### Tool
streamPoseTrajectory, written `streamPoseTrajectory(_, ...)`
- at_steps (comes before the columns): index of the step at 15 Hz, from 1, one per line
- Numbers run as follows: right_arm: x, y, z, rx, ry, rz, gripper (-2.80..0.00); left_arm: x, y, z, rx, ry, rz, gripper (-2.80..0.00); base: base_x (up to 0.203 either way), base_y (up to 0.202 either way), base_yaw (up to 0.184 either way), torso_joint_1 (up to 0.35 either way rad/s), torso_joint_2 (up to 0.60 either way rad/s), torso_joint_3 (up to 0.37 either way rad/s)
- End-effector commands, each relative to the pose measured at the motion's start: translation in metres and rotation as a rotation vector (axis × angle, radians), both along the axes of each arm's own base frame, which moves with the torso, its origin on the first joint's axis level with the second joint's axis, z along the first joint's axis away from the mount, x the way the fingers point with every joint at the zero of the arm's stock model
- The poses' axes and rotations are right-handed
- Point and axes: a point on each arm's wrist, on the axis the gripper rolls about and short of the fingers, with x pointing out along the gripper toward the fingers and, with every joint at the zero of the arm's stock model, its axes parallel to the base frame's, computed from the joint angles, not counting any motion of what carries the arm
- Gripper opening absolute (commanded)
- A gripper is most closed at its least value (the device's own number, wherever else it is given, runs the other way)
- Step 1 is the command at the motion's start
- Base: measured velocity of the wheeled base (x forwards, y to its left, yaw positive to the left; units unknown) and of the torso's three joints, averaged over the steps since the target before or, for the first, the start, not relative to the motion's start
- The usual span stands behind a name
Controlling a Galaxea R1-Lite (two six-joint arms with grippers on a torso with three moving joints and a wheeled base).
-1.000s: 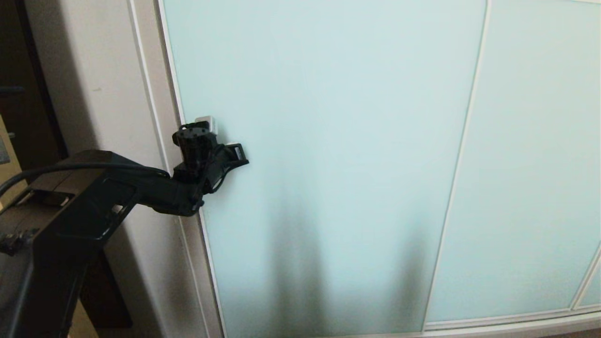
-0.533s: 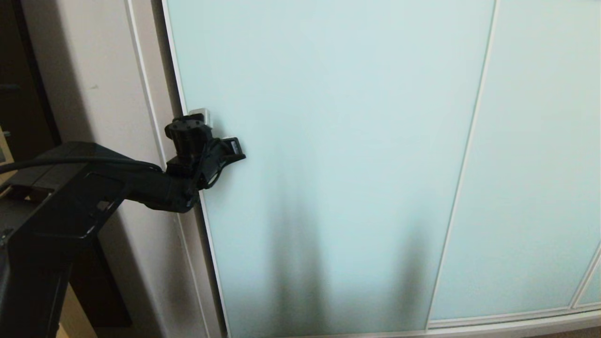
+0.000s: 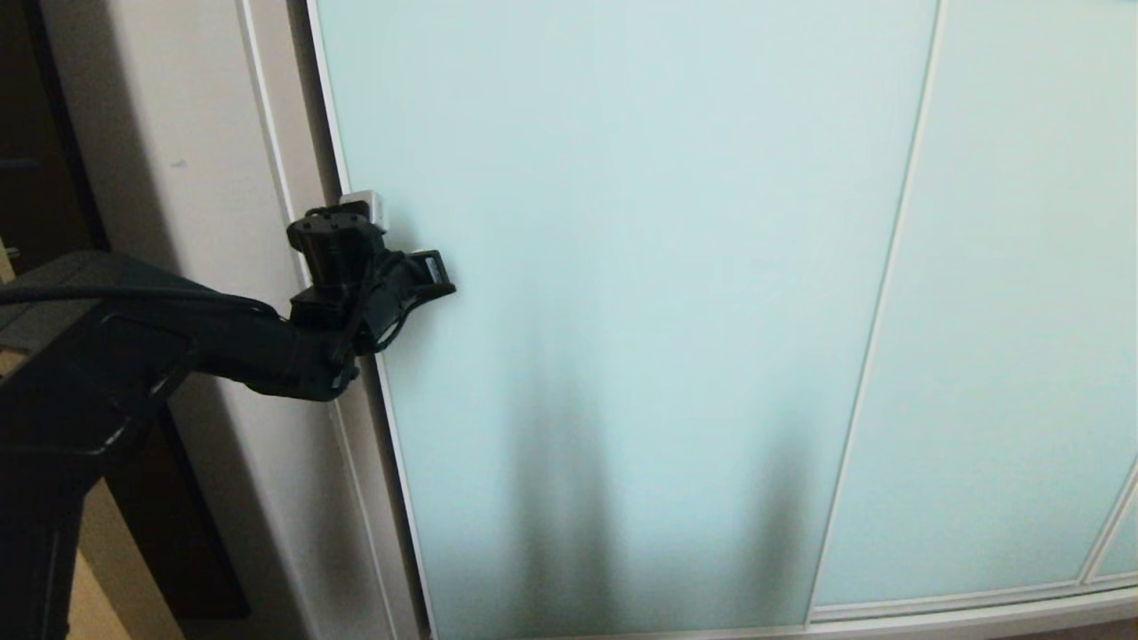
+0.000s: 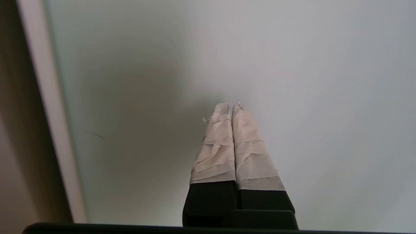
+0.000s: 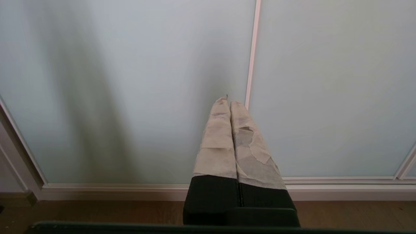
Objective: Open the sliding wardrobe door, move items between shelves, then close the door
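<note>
Glass filled most of the head view: the sliding wardrobe door (image 3: 622, 311), a tall pane of frosted pale aqua in a slim pale frame, ran from twelve o'clock down to six; a second pane (image 3: 1022, 311) of the same glass stood beside it at three o'clock, parted from it by a thin white strip (image 3: 880, 311); a plain white side panel (image 3: 178, 178) stood at nine o'clock, just beside the door's left edge.

The left arm (image 3: 133, 347) reached in from eight o'clock; the left gripper (image 3: 360, 206) lay at about ten o'clock of the door, right at its left frame edge, a pale boxy part of it showing above the black wrist; in the left wrist view its taped fingers (image 4: 216, 143) were pressed together with nothing between them, their tips at or very near the glass, though contact could not be made out; the door's pale frame strip (image 4: 48, 113) ran at nine o'clock of them.

The right gripper (image 5: 229, 102) showed only in its own wrist view; its taped fingers (image 5: 217, 143) were together and empty, pointing at the low part of the glass, beside the white dividing strip (image 5: 252, 65); the white bottom rail (image 5: 130, 188) and a wooden floor (image 5: 97, 214) lay at six o'clock.
</note>
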Motion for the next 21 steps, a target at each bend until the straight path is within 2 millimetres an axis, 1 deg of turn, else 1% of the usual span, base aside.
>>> streamPoseTrajectory(1, 0.000, 0.000, 0.000, 0.000, 0.000, 0.000, -2.80, -0.037, 0.005, 0.049, -0.013, -0.085, 0.002, -2.80, 0.000, 0.000, 0.000, 0.000, 0.00, 0.000)
streamPoseTrajectory(3, 0.000, 0.000, 0.000, 0.001, -0.001, 0.000, -2.80, -0.076, 0.012, 0.081, -0.009, -0.137, 0.010, -2.80, 0.000, 0.000, 0.000, 0.000, 0.00, 0.000)
streamPoseTrajectory(4, 0.000, 0.000, 0.000, 0.001, 0.001, 0.000, -2.80, -0.098, 0.016, 0.095, 0.009, -0.163, 0.019, -2.80, 0.000, 0.000, 0.000, 0.000, 0.00, 0.000)
streamPoseTrajectory(5, 0.000, 0.000, 0.000, 0.000, -0.001, 0.000, -2.80, -0.125, 0.023, 0.108, 0.032, -0.190, 0.037, -2.80, 0.000, 0.000, 0.000, 0.000, 0.00, 0.000)
streamPoseTrajectory(7, 0.000, 0.000, 0.000, -0.001, 0.001, 0.000, -2.80, -0.176, 0.034, 0.121, 0.072, -0.225, 0.077, -2.80, 0.000, 0.000, 0.000, 0.000, 0.00, 0.000)
streamPoseTrajectory(8, 0.000, 0.000, 0.000, -0.001, -0.001, 0.000, -2.80, -0.204, 0.040, 0.123, 0.097, -0.236, 0.102, -2.80, 0.000, 0.000, 0.000, 0.000, 0.00, 0.000)
streamPoseTrajectory(9, 0.000, 0.000, 0.000, 0.000, 0.000, 0.000, -2.80, -0.231, 0.047, 0.119, 0.119, -0.233, 0.131, -2.80, 0.000, 0.000, 0.000, 0.000, 0.00, 0.000)
streamPoseTrajectory(11, 0.000, 0.000, 0.000, -0.001, 0.001, 0.000, -2.80, -0.283, 0.061, 0.105, 0.151, -0.221, 0.190, -2.80, 0.000, 0.000, 0.000, 0.000, 0.00, 0.000)
streamPoseTrajectory(14, 0.000, 0.000, 0.000, 0.001, 0.001, 0.000, -2.80, -0.353, 0.068, 0.091, 0.165, -0.241, 0.240, -2.80, 0.000, 0.000, 0.000, 0.000, 0.00, 0.000)
streamPoseTrajectory(16, 0.000, 0.000, 0.000, 0.001, 0.000, 0.000, -2.80, -0.397, 0.069, 0.075, 0.170, -0.231, 0.254, -2.80, 0.000, 0.000, 0.000, 0.000, 0.00, 0.000)
streamPoseTrajectory(18, 0.000, 0.000, 0.000, 0.000, 0.000, 0.000, -2.80, -0.437, 0.069, 0.054, 0.176, -0.203, 0.258, -2.80, 0.000, 0.000, 0.000, 0.000, 0.00, 0.000)
streamPoseTrajectory(19, 0.000, 0.000, 0.000, 0.000, 0.002, 0.000, -2.80, -0.455, 0.069, 0.042, 0.178, -0.188, 0.257, -2.80, 0.000, 0.000, 0.000, 0.000, 0.00, 0.000)
streamPoseTrajectory(21, 0.000, 0.000, 0.000, 0.001, 0.001, 0.000, -2.80, -0.481, 0.068, 0.014, 0.188, -0.139, 0.233, -2.80, 0.000, 0.000, 0.000, 0.000, 0.00, 0.000)
